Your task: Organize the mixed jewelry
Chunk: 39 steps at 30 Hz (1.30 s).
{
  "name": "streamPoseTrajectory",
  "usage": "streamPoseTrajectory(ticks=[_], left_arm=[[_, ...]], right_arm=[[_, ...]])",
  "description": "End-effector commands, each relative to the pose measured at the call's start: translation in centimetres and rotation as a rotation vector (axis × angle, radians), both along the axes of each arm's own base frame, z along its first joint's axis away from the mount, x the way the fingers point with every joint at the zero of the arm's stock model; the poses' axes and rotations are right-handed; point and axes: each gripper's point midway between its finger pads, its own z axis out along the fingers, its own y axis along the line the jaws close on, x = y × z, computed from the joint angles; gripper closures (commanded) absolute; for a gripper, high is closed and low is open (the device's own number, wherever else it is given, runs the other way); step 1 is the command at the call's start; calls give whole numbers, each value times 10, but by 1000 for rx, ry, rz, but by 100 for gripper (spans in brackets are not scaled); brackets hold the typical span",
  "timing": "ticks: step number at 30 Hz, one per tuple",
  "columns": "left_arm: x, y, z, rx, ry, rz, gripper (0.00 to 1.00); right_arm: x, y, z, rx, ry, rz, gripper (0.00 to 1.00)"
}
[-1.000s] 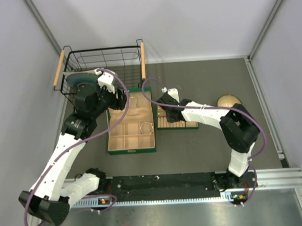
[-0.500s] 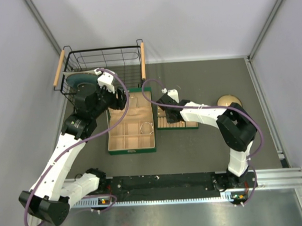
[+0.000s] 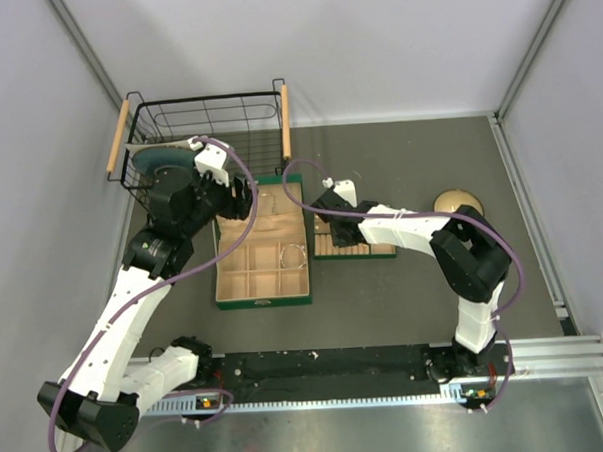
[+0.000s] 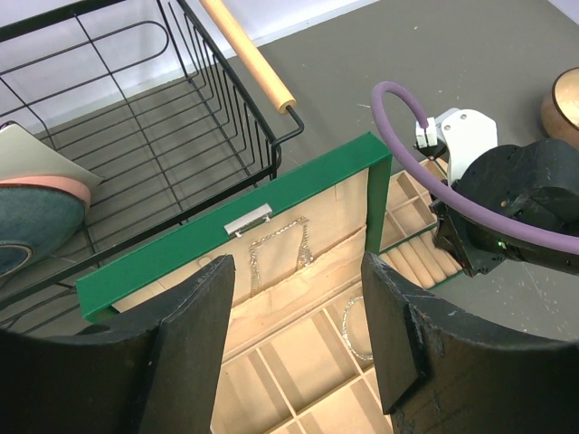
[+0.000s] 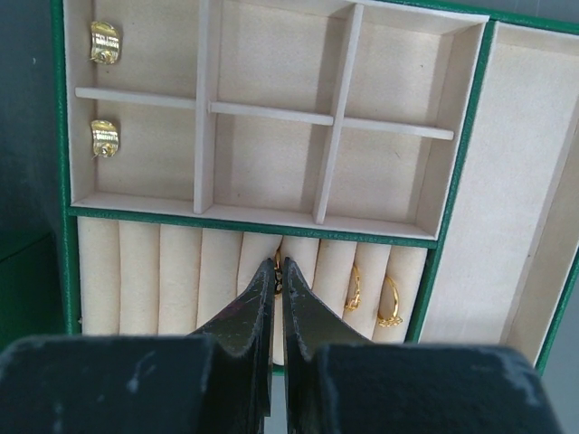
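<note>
In the right wrist view my right gripper is shut on a small gold ring, held at a slot between the beige ring rolls of the small green tray. Two more gold rings sit in slots to its right. Two wider gold rings lie in the tray's left compartments. My left gripper is open and empty above the large green box. The silver bracelet hoop lies in one of that box's compartments. In the top view it lies at the box's right side.
A thin silver chain hangs on the box's lid lining. A black wire basket with wooden handles stands at the back left and holds a teal and pink item. A round tan bowl sits to the right.
My right arm's elbow has shifted slightly left while its gripper stays over the small tray. The left arm has not moved.
</note>
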Motion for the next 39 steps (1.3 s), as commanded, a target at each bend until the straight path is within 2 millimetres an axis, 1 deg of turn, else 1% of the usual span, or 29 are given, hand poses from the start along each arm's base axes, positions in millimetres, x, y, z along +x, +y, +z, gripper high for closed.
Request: streamPoseTrajectory(ticks=[1,2,3,4,5,7,8,9,10,11,14,19,21,22,23,24,25,26,27,28,29,30,32,33,35,36,37,38,39], left_arm=[[3,2,12,-22,-49,13,37],[3,2,13,-20,-52,13,37],[2,2,14,-20,-53,14,37],[3,3,14,-16,-55,15,37],[3,3,15,-15,-58,16,37],[3,3,16,-15,-61,14,36],[4,3,16,-14,-60,14,36],[4,2,15,-13,-59,12,36],[5,2,17,-14,-63,12,36],[5,2,18,-15,-65,14,36],[5,1,19,-19,-68,9,36],[5,2,20,-15,-70,9,36],[2,0,15,3,-64,-20,36],[0,-3,12,10,-61,-43,36],[-3,-5,8,18,-54,-65,36],[-6,-7,-1,42,-46,-96,36],[-12,-16,-7,44,-38,-167,36],[-15,-20,-14,56,-27,-197,36],[-18,-22,-28,80,-8,-229,36],[-22,-27,-36,87,4,-274,36],[-24,-29,-46,105,18,-304,36],[-25,-30,-59,133,34,-324,37],[-27,-35,-76,157,62,-367,38],[-28,-36,-84,174,70,-386,38],[-32,-44,-98,182,104,-425,38],[-33,-47,-104,193,113,-441,38],[-36,-53,-110,204,126,-463,38],[-35,-56,-119,218,148,-469,38],[-35,-58,-123,235,152,-473,38]], right_arm=[[-11,5,-17,1,36,9,100],[-10,6,-14,4,32,13,100],[-9,8,-7,17,23,24,99],[-9,7,-4,19,18,27,95],[-9,9,0,28,11,32,89],[-8,12,13,58,-9,53,83],[-7,13,17,63,-19,57,77],[-6,13,21,64,-28,66,73],[-4,15,30,79,-45,71,71],[-4,16,33,84,-49,76,69],[-1,19,48,104,-77,87,67],[3,18,67,117,-113,113,68],[8,15,84,131,-147,119,68],[14,9,89,133,-156,108,68],[17,6,100,146,-172,112,68],[21,0,106,145,-186,114,68],[28,-10,110,146,-193,95,68],[32,-17,119,162,-209,88,68],[33,-25,119,147,-208,94,68],[35,-31,121,145,-213,93,68],[40,-42,121,142,-209,83,68],[39,-50,123,124,-213,103,68],[40,-65,121,84,-218,105,69],[36,-73,117,47,-213,126,69],[34,-84,113,10,-215,136,70],[29,-89,104,0,-196,147,69],[28,-92,108,6,-213,147,68],[27,-94,107,6,-215,166,67],[26,-102,101,-5,-205,157,67]])
